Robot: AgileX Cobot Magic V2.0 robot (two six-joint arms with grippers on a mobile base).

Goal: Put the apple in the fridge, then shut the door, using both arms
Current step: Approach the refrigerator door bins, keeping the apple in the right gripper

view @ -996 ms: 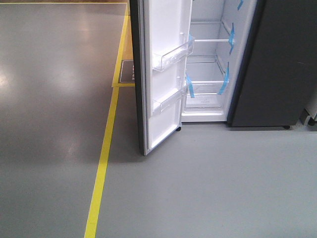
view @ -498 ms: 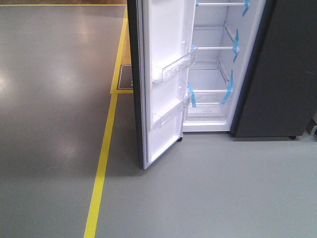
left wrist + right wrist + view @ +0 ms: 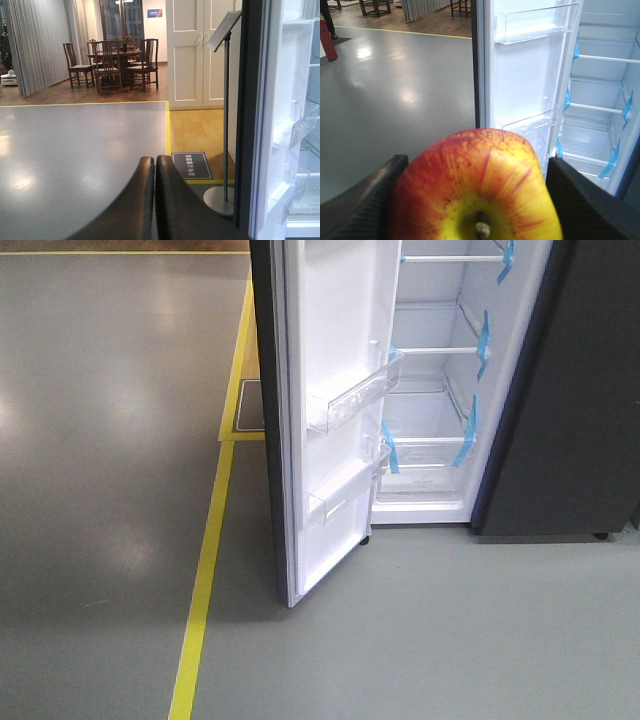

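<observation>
Currently the apple (image 3: 475, 187) is clamped in the right gripper (image 3: 476, 200). One black finger (image 3: 365, 200) presses each side, spread to the fruit's full width. The stem dimple and yellow patch face the wrist camera. The apple is outside the fridge (image 3: 430, 340), held in the air in front of it, with the door (image 3: 335, 340) and the white compartment behind it.

Left gripper (image 3: 154, 170): fingers pressed together along their length, nothing between them. It points over the grey floor (image 3: 75, 150) towards a sign stand (image 3: 226, 125) just beside the door's dark outer face.

Door: swung wide open, its white inner side facing the compartment. Two clear bins (image 3: 355, 395) show on it in the front view.

Inside the fridge: glass shelves (image 3: 440, 348) with blue tape strips (image 3: 484, 335) at their front edges.

Floor: a yellow line (image 3: 205, 570) runs along it, left of the door's free edge.
</observation>
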